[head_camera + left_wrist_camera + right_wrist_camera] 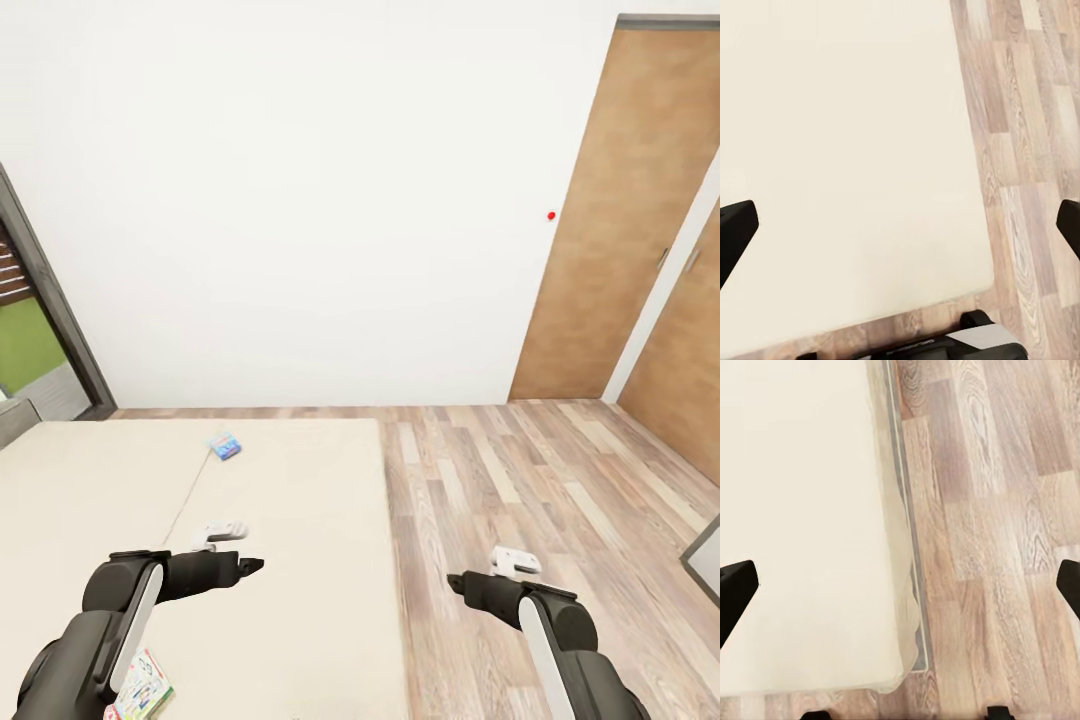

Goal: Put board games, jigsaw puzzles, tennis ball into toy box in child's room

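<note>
The cream bed (300, 520) takes up the left of the head view. A blue board game (224, 446) lies flat on it toward the far side. A second board game (142, 688), green-edged with a busy print, lies on the bed's near left, partly behind my left arm. My left gripper (254, 566) hovers over the bed, well short of the blue box; in the left wrist view it (900, 232) is open over bare bed top (847, 150). My right gripper (453, 581) hangs over the wood floor beside the bed, open (900, 592) and empty. The table and toy box are out of view.
A white wall stands behind the bed. Brown wooden doors (620, 220) are at the right. A dark-framed opening (40, 320) is at the far left. Plank floor (520, 480) runs to the right of the bed. A grey object's corner (706, 560) shows at the right edge.
</note>
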Controlling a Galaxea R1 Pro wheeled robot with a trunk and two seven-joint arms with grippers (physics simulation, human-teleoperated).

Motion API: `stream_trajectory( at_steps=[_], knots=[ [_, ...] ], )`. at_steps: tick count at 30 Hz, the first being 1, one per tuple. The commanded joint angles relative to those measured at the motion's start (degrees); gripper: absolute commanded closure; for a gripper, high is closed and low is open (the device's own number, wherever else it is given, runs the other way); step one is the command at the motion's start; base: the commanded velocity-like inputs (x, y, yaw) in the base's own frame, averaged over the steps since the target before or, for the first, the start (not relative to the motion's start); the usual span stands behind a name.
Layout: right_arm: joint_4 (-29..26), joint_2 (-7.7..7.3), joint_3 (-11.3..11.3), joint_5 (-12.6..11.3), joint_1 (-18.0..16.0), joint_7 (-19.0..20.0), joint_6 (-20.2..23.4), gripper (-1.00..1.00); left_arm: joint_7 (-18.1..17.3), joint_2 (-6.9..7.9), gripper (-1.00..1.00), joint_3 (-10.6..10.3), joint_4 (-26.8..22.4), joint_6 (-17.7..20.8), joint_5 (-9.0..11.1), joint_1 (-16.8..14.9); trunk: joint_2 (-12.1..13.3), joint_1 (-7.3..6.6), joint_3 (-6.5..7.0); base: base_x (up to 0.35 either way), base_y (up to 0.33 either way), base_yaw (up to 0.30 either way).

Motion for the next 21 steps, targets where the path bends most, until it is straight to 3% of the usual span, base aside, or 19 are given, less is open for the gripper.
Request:
stream_trajectory(
  at_steps=[1,8,21],
  knots=[
    [-0.06,0.05,-0.12,-0.30,-0.06,-0.06,0.26,-1.00,-0.21,0.01,-1.00,0.05,-0.04,0.30,-0.06,-0.06,-0.13,0.04,-0.13,-0.019,0.061,0.000],
    [-0.08,0.09,-0.12,-0.30,0.00,-0.06,0.22,-1.00,-0.21,0.01,-1.00,0.05,-0.04,0.30,-0.07,-0.06,-0.13,0.04,-0.13,-0.005,0.068,0.010],
    [-0.06,0.09,-0.12,-0.30,0.01,-0.06,0.13,-1.00,-0.21,0.02,-1.00,0.04,-0.04,0.30,-0.08,-0.06,-0.13,0.04,-0.20,0.000,0.075,0.099]
  ],
)
